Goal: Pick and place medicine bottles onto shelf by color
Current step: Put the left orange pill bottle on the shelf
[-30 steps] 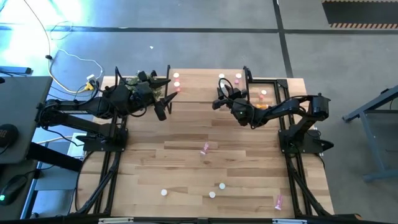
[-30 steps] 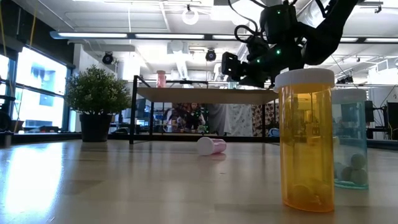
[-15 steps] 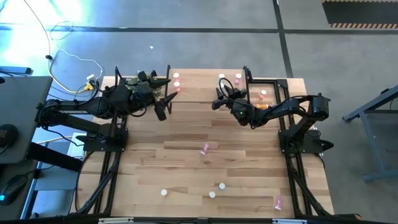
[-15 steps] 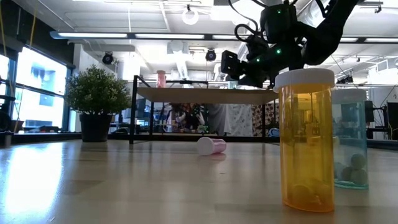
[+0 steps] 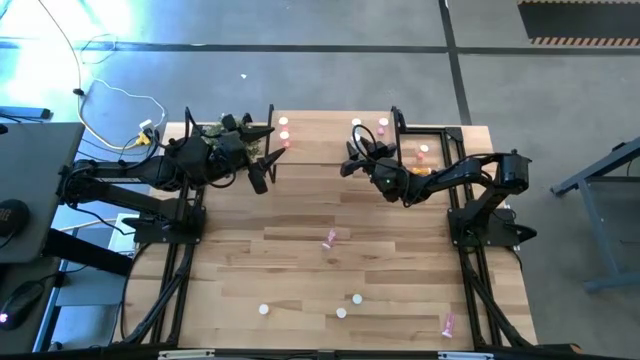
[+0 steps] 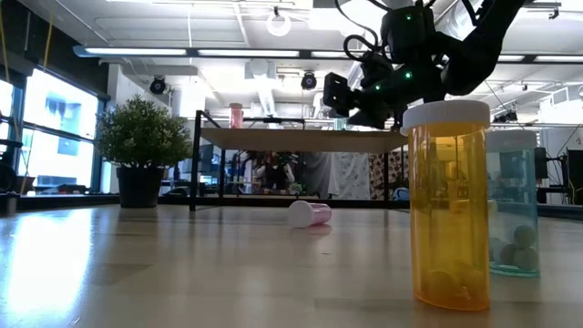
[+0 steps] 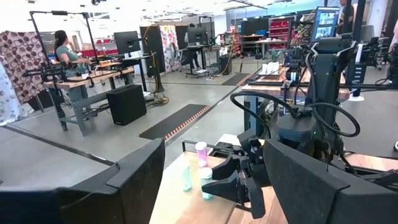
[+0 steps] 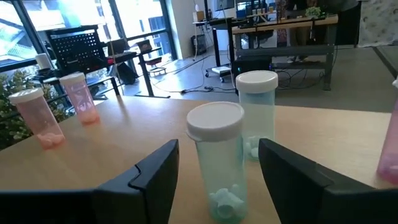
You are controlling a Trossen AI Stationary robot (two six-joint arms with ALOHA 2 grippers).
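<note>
Two pale green medicine bottles stand upright on the light-wood shelf (image 8: 124, 143). The nearer one (image 8: 217, 162) stands between the fingers of my open right gripper (image 8: 217, 180), with a gap on each side; the farther one (image 8: 256, 112) stands just behind it. Two pink bottles (image 8: 40, 118) (image 8: 79, 96) stand farther along the shelf. In the high view my right gripper (image 5: 352, 165) is at the shelf's right part. My left gripper (image 5: 262, 175) hangs open and holds nothing, off the shelf's left end. From there it faces the right gripper (image 7: 233, 183) and the bottle (image 7: 205, 180).
On the table lie a pink bottle (image 5: 330, 238) at the middle and another (image 5: 447, 323) at the near right. Three white-capped bottles (image 5: 341, 313) stand near the front edge; the low view shows an orange one (image 6: 446, 200) and a pale green one (image 6: 515, 200). A potted plant (image 6: 141, 146) stands far left.
</note>
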